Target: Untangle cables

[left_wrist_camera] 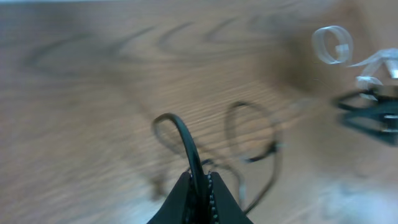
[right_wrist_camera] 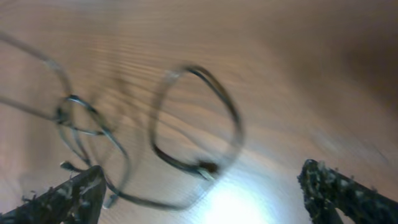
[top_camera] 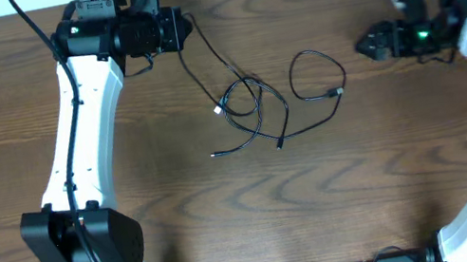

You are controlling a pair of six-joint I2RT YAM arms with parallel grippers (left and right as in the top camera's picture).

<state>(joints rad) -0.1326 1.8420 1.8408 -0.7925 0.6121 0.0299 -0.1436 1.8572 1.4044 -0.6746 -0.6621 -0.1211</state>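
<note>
Thin black cables lie tangled at the table's middle. One of them forms a round loop to the right that ends in a small plug. My left gripper is at the back, shut on a black cable that runs from its jaws down to the tangle. My right gripper is open and empty, off to the right of the loop. In the right wrist view the loop and the tangle lie ahead of the spread fingers. I see a white cord.
The wooden table runs to its back edge just behind the left gripper. In the left wrist view, the right arm and a white looped cord show at the far right. The arm bases stand at the front corners.
</note>
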